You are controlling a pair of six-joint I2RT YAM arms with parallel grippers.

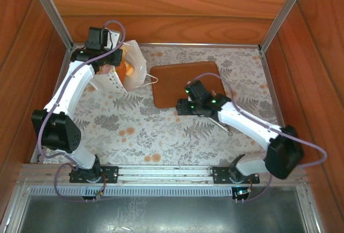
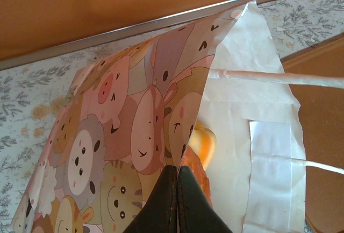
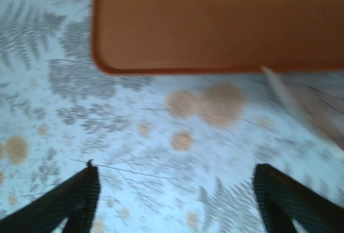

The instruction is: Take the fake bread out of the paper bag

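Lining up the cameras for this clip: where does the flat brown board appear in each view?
Top external: the brown board lies mid-table, just right of the paper bag, partly under the right arm.
Left wrist: the board runs along the right edge, behind the bag's white side.
Right wrist: the board spans the top, with its rounded corner at the left.
Shared landmark: the fern-and-flower table cover beneath it.

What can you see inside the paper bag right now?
Through the open mouth of the paper bag, glossy orange-tan fake bread shows, at least one piece. The bag's walls cover the rest, so the count cannot be told.
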